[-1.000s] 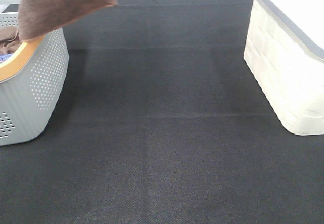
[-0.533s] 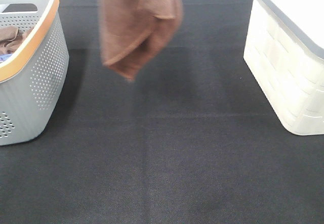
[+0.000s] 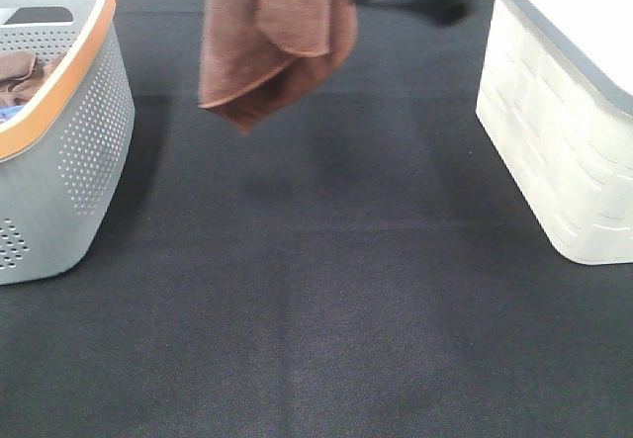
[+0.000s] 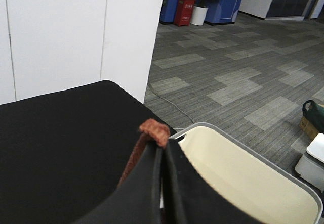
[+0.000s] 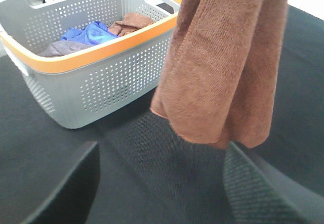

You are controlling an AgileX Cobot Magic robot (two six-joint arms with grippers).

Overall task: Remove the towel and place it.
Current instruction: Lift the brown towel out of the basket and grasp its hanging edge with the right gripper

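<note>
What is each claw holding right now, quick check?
Left claw: closed, pinching the towel, which hangs from it above the table.
Right claw: open, holding nothing.

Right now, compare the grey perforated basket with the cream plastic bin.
The grey perforated basket has an orange rim; the cream plastic bin has solid brick-patterned walls and a grey rim. The basket holds cloths; the bin's visible interior is bare. Both stand on the black mat.
</note>
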